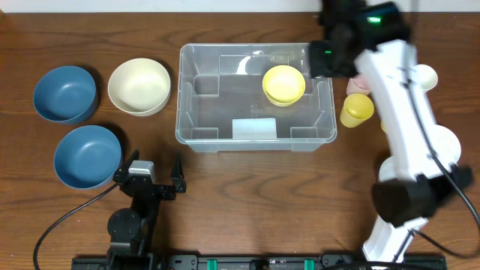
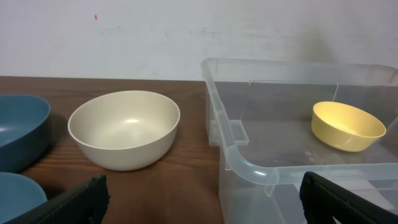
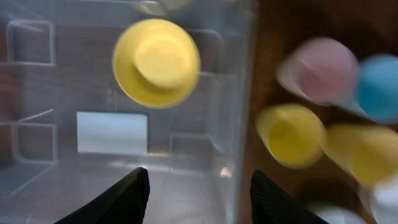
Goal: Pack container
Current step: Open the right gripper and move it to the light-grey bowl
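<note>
Right gripper (image 3: pixel 199 186) first: fingers (image 3: pixel 124 199) parted, nothing btwn them. Only the dark tips in at the bottom of the wrist view, rest cut off. Directly below: large clear plastic rectangular bin (image 3: pixel 244 81) w/ rounded corners, all soft and blurred. On the bin floor ahead of the tips, round yellow bowl (image 3: pixel 157 61), well apart from the fingers. Nearer the tips, white rectangular label (image 3: pixel 112 132), print unreadable. Past the bin wall, off to the gripper's side: pink cup (image 3: pixel 320 68), blue cup (image 3: pixel 379 87), two yellow cups (image 3: pixel 291 134). Smeared edges, so can't tell if touching. From overhead, just a dark mass over the bin's far corner, jaws hidden.

Left gripper (image 2: pixel 204 186): spread wide, holding nothing, tips cropped at both lower corners. Ahead-left, round cream bowl (image 2: pixel 124 129) on brown wooden table (image 2: pixel 189 186). Further left, two blue bowls (image 2: pixel 22 127), both cut by the frame edge. Ahead-right, the bin's near corner and thick rim, near the right tip. Bare strip of table btwn cream bowl and bin wall. Plenty of open floor around the yellow bowl inside.
</note>
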`<action>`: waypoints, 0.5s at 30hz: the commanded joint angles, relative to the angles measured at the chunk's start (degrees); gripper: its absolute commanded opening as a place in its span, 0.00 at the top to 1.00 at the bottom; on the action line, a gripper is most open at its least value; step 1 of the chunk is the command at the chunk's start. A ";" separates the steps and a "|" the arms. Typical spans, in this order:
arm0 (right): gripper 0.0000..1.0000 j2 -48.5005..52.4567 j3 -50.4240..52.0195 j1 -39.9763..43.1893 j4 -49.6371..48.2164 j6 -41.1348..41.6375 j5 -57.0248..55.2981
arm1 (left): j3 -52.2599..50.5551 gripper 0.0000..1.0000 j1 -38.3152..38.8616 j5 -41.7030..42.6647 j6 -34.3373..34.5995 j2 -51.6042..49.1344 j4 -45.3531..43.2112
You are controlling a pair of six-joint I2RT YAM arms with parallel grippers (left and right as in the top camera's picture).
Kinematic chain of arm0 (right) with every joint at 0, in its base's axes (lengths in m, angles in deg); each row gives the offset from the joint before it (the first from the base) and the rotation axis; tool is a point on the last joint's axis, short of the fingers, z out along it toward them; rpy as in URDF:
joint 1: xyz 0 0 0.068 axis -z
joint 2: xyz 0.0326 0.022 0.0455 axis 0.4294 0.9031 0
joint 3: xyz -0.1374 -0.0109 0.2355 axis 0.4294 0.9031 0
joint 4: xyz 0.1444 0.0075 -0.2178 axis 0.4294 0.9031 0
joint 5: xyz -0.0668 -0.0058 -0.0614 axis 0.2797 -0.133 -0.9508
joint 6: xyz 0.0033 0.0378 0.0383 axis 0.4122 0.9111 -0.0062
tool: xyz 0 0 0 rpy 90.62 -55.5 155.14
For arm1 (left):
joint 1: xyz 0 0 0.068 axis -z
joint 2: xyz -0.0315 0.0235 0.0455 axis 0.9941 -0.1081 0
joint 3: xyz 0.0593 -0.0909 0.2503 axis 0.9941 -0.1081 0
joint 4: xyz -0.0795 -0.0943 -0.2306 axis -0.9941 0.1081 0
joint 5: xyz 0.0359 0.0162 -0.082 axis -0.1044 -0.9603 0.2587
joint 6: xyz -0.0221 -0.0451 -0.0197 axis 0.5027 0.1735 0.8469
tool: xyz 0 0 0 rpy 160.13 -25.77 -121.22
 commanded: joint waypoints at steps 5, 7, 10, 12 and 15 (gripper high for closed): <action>0.48 -6.69 -0.68 10.10 10.01 5.46 -0.59 | -0.92 0.02 -0.28 0.85 -0.79 0.35 2.08; 0.51 -7.91 0.76 13.03 10.03 5.42 1.09 | -0.92 0.02 -0.28 0.85 -0.79 0.35 2.08; 0.53 -10.32 4.96 16.94 10.01 7.54 2.03 | -0.92 0.02 -0.28 0.85 -0.79 0.35 2.05; 0.53 -12.02 8.83 19.39 9.99 8.48 1.53 | -0.92 0.02 -0.28 0.85 -0.79 0.35 2.08; 0.53 -14.21 14.56 22.18 9.92 8.92 0.50 | -0.92 0.02 -0.28 0.85 -0.79 0.35 2.05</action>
